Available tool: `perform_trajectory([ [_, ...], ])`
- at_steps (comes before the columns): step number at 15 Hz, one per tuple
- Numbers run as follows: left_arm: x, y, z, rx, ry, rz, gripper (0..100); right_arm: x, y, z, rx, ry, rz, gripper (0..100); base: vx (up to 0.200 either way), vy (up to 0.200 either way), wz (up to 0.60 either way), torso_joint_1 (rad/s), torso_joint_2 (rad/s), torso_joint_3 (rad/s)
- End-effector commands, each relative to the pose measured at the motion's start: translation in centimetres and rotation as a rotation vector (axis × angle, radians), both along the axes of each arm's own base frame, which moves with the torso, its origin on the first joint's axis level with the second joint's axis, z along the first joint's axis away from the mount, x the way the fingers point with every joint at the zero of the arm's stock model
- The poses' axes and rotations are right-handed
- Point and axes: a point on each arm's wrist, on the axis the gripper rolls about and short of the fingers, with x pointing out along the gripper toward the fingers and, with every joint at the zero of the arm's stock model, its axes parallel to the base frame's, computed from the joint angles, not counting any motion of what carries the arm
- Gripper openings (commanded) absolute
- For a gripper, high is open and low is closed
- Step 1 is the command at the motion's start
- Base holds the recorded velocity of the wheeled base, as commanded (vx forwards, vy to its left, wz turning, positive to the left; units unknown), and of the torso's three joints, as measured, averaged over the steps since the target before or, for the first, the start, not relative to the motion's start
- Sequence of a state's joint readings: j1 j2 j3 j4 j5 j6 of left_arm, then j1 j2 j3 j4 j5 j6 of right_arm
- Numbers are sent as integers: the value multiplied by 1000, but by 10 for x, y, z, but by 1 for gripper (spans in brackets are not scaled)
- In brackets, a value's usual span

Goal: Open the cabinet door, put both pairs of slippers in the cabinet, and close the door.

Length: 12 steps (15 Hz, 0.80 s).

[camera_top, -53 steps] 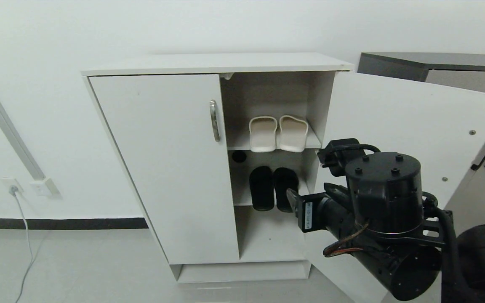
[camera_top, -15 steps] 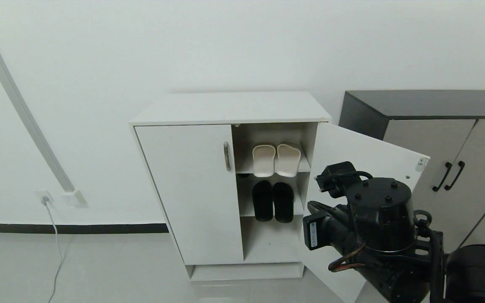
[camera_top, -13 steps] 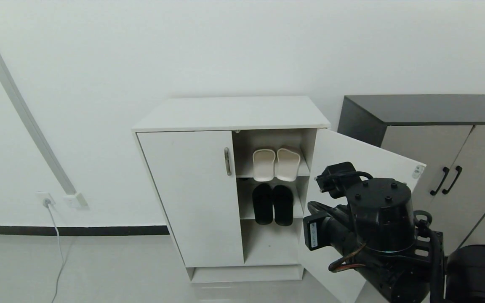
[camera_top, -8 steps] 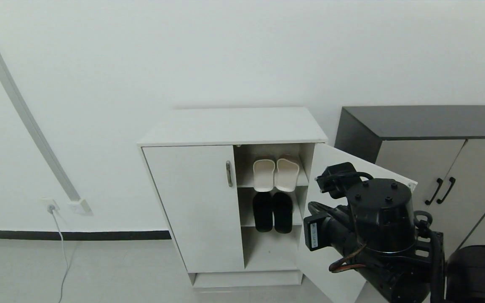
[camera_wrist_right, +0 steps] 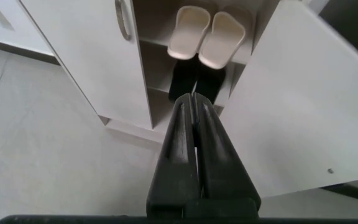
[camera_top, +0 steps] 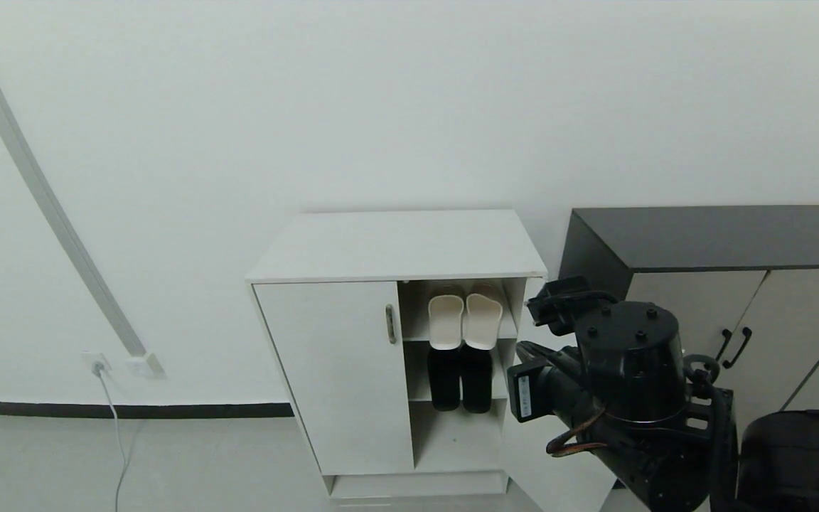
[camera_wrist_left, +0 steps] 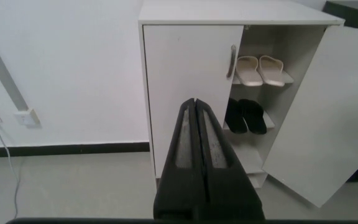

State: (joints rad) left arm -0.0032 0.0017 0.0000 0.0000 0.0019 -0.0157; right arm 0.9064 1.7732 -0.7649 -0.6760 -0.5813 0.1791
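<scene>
The white cabinet (camera_top: pixel 395 245) stands against the wall, its left door (camera_top: pixel 335 370) closed and its right door (camera_wrist_left: pixel 328 112) swung open. A white pair of slippers (camera_top: pixel 465 321) lies on the upper shelf. A black pair (camera_top: pixel 461 380) lies on the shelf below. My right arm (camera_top: pixel 623 384) is held in front of the open door, apart from the shelves. The right gripper (camera_wrist_right: pixel 193 98) is shut and empty, pointing at the black slippers (camera_wrist_right: pixel 182 78), under the white pair (camera_wrist_right: pixel 207 28). Farther back, my left gripper (camera_wrist_left: pixel 194 102) is shut and empty, facing the closed door (camera_wrist_left: pixel 188 87).
A grey-topped cupboard (camera_top: pixel 708 235) with black handles stands just right of the open door. A wall socket with a hanging cable (camera_top: pixel 100 370) is at the lower left, under a slanted wall duct (camera_top: pixel 40 192). Bare floor (camera_top: pixel 168 462) lies left of the cabinet.
The head camera has drawn back, so the cabinet looks smaller and lower. My right gripper tip, near the black slippers 3.5 s ago, has withdrawn. Slippers and door are unchanged.
</scene>
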Motion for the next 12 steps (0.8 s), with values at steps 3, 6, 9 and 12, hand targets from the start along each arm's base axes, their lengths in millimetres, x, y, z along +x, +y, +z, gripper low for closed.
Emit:
perform_trajectory([
  [3,0,0,0,0,0,1,0,2,-2,-5,-17,11,-10,0,0,0,0,248,-553,-308],
  [6,0,0,0,-1,0,1,0,3,-3,-8,-28,15,-12,0,0,0,0,116,-251,-136],
  [9,0,0,0,-1,0,0,0,4,-2,-9,-37,17,-10,0,0,0,0,0,0,0],
  [12,0,0,0,-1,0,1,0,4,-2,-9,-37,17,-10,0,0,0,0,0,0,0],
])
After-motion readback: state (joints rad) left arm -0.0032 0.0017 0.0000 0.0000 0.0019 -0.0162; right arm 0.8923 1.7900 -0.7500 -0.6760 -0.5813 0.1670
